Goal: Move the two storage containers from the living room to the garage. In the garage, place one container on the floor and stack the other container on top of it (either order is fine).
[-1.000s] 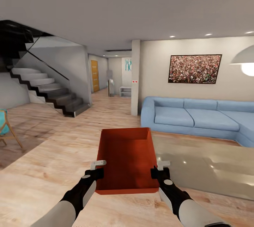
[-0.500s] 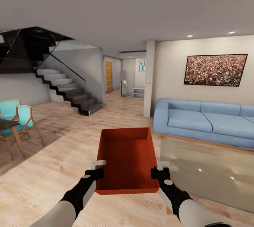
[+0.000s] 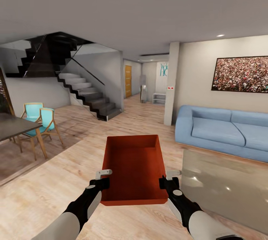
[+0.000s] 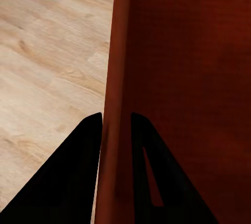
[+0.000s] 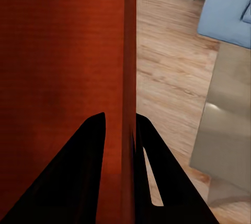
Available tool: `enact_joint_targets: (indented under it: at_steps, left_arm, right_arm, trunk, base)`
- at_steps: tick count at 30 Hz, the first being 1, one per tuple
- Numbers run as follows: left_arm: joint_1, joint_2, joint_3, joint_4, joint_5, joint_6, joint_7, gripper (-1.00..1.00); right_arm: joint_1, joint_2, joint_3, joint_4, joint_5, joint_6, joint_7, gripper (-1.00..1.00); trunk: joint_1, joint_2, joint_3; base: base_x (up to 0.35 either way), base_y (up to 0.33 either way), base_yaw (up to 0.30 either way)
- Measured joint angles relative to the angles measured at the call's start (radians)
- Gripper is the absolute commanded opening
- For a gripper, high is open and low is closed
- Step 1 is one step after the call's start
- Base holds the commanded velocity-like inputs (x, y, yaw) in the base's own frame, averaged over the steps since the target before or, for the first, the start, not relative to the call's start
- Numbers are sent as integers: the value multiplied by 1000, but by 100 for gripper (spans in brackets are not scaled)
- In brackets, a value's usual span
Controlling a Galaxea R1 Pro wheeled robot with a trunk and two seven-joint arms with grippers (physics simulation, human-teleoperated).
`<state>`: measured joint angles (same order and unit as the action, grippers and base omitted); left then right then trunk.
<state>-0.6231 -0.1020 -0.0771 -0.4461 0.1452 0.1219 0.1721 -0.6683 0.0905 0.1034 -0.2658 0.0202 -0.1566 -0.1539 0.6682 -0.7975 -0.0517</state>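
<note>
I am in the living room, over its light wood-plank flooring (image 3: pixel 48 191). One orange-red storage container (image 3: pixel 134 167) hangs in front of me, held level above the planks. My left gripper (image 3: pixel 103 183) is shut on its left wall, one finger (image 4: pixel 78 166) outside and one inside the rim (image 4: pixel 112 130). My right gripper (image 3: pixel 166 182) is shut on the right wall (image 5: pixel 129 104) in the same way, a finger (image 5: pixel 83 177) on the inner face. The container (image 4: pixel 188 78) is empty. The garage is out of view.
A blue sofa (image 3: pixel 223 132) stands at the right with a glossy low table (image 3: pixel 227 188) in front of it. A dark staircase (image 3: pixel 89 98) rises at the left, with teal chairs (image 3: pixel 41 120) and a dark table (image 3: pixel 15 126) nearer. A white pillar (image 3: pixel 171 83) flanks a hallway with an orange door (image 3: pixel 128 81) on its left side.
The whole view has swung to the left: sofa, painting and stairs slid right, chairs and dark table came further in. Container and both grippers hold the same place relative to me.
</note>
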Motion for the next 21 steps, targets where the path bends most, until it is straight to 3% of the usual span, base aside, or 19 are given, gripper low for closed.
enact_joint_targets:
  at_steps: [21]
  left_arm:
    - [0, 2, 2, 13, 8, -14, -6, -100]
  right_arm:
    - [0, 1, 2, -1, 9, 1, -5, -100]
  trunk:
    - [0, 0, 0]
  base:
    - [0, 0, 7]
